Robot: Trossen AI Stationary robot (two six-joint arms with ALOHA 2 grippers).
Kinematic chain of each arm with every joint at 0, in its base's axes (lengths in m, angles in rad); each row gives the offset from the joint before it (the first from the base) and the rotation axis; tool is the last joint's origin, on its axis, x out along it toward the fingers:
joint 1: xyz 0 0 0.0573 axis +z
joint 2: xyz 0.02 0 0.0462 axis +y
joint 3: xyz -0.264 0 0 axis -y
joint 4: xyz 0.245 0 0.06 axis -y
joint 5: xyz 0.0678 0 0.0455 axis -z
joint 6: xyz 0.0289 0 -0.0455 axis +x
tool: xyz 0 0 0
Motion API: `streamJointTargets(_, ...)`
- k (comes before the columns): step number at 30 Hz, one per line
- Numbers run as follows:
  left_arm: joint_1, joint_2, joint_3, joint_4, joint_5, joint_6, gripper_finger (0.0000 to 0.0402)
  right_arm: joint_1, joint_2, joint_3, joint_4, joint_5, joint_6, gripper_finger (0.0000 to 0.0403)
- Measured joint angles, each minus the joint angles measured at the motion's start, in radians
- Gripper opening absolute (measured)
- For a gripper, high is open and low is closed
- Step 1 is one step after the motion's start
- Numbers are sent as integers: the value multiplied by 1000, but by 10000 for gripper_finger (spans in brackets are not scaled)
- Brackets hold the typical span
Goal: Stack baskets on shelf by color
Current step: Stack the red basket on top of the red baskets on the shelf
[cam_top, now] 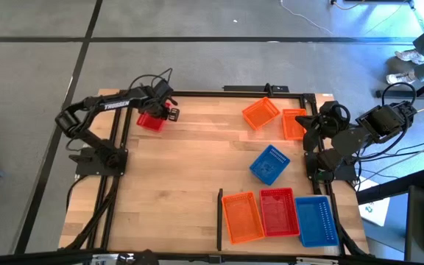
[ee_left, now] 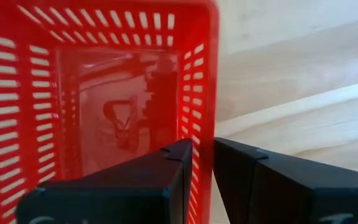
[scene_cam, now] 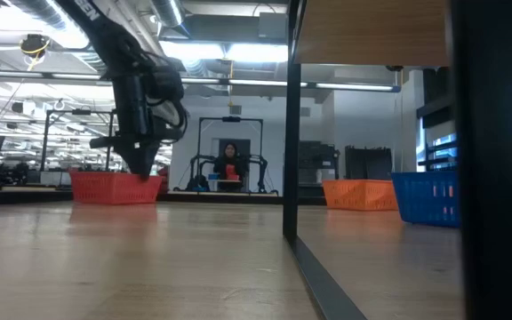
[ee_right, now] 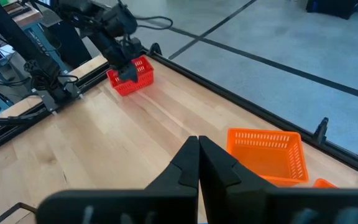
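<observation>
You're at the pickup step: the left tool sits at the far-left corner of the shelf, its fingers straddling one side wall of a red basket, one finger inside, one outside. From the left wrist view the wall is between them, but read it as not yet clamped on that wall; the low view shows the basket's base on or very near the boards, can't tell which. Right tool waits w/ fingers pressed together, holding nothing, over the right rail. Rest of the baskets: a row at the near edge beside the black divider strip, orange row basket, then red row basket, then blue row basket; a loose blue basket mid-right; two loose orange baskets at the far right. Colour stacks hardly begun, so early in the task imo. Next move likely: close on the wall, lift clear, carry across to the red row basket, line up square, nest it in. Watch the one-wall grip; the basket may tilt or swing in transit, and the path crosses the loose blue one.
</observation>
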Motion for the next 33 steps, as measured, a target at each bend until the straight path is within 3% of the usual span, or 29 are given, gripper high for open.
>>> streamJointTargets(8,0,106,0,3,22,105,49,0,0,0,11,0,0,0)
streamJointTargets(11,0,127,0,3,51,126,30,0,0,0,11,0,-9,0)
streamJointTargets(14,0,129,1,2,52,130,6,0,0,0,11,5,-12,0)
streamJointTargets(21,-8,97,15,-18,102,235,0,0,0,0,10,6,-15,0)
streamJointTargets(27,-83,62,187,-192,114,400,0,0,0,0,10,0,-98,1)
streamJointTargets(33,-221,60,465,-357,174,736,0,-1,8,1,10,1,-156,24)
